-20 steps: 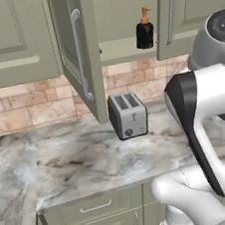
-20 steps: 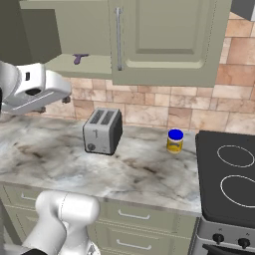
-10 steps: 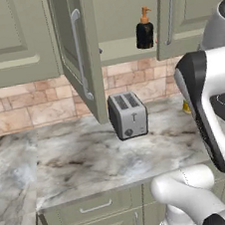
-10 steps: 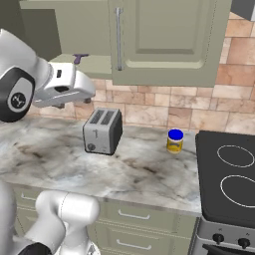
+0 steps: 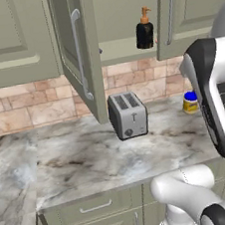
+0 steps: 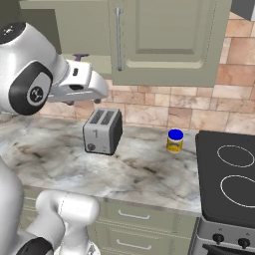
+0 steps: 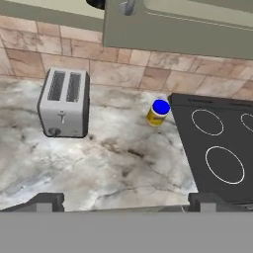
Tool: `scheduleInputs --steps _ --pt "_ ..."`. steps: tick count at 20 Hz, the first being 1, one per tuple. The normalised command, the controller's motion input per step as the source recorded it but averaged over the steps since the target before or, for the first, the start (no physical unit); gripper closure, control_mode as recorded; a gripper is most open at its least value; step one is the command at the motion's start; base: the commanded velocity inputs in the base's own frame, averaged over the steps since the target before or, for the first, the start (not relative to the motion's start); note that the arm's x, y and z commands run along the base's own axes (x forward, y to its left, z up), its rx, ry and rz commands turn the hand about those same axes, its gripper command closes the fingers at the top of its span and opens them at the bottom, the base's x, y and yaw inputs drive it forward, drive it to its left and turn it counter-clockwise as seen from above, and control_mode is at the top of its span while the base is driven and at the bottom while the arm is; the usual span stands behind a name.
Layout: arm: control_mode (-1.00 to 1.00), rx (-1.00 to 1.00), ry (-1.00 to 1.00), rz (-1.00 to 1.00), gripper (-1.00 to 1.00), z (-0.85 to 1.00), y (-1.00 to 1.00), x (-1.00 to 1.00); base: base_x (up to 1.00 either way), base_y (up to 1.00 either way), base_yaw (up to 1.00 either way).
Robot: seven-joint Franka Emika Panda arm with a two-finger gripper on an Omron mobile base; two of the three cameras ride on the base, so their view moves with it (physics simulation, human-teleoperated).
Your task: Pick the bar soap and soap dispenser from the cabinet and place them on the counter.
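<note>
The soap dispenser (image 5: 144,29), a black bottle with an orange pump, stands on the shelf of the open olive-green cabinet (image 5: 121,13). Its dark base (image 7: 96,3) peeks in at the top edge of the hand view, beside a cabinet door (image 7: 178,30). The bar soap is hidden. My gripper (image 7: 127,202) is open, its fingertips (image 7: 49,200) wide apart with nothing between them. The hand (image 6: 94,89) hovers above the toaster, below the cabinet's bottom edge, over the marbled counter (image 5: 81,164).
A silver toaster (image 5: 128,115) stands on the counter under the open left door (image 5: 79,53). A yellow jar with a blue lid (image 6: 174,141) sits near the black stovetop (image 6: 229,174). A brick backsplash runs behind.
The arm has swung forward and to the right, carrying the hand from the left edge of the right base view to above the toaster. The gripper stayed open.
</note>
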Motion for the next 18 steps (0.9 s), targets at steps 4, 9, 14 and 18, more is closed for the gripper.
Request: scheduleInputs --steps 4,9,14,18 --pt "-1.00 0.07 0.00 0.00 -1.00 0.00 -0.10 0.25 0.00 0.00 0.00" --pt "-1.00 0.03 0.00 0.00 -1.00 0.00 -0.05 0.21 0.00 0.00 0.00" --pt "-1.00 0.01 -0.02 0.00 -1.00 0.11 0.00 0.24 0.00 0.00 0.00" --pt "-1.00 0.01 -0.05 0.00 -1.00 0.12 -0.05 0.30 0.00 0.00 0.00"
